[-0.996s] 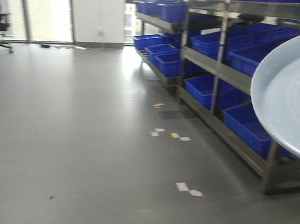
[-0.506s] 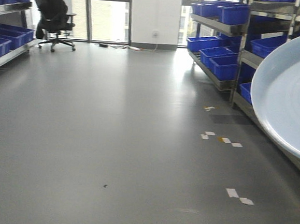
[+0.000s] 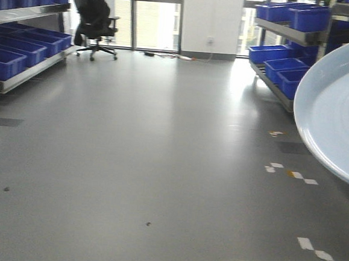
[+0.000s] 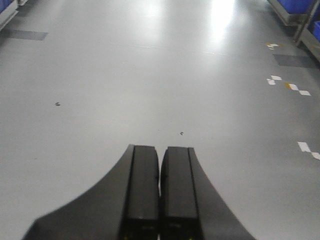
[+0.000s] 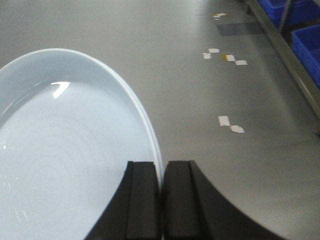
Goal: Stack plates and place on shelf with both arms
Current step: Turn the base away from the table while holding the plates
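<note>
Holding the plate (image 5: 60, 150) by the rim, your right gripper (image 5: 161, 169) is clamped narrow on the edge, probably to leave the dish face free for setting down; it hangs over the floor (image 3: 159, 165), the shelf (image 3: 272, 87) with blue bins (image 3: 271, 53) well apart. Your left gripper (image 4: 160, 152) is pressed closed, empty.

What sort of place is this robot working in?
Probably a storeroom or warehouse-style workspace: steel shelving racks loaded with blue plastic bins line both sides of a smooth grey floor, with a black office chair.
</note>
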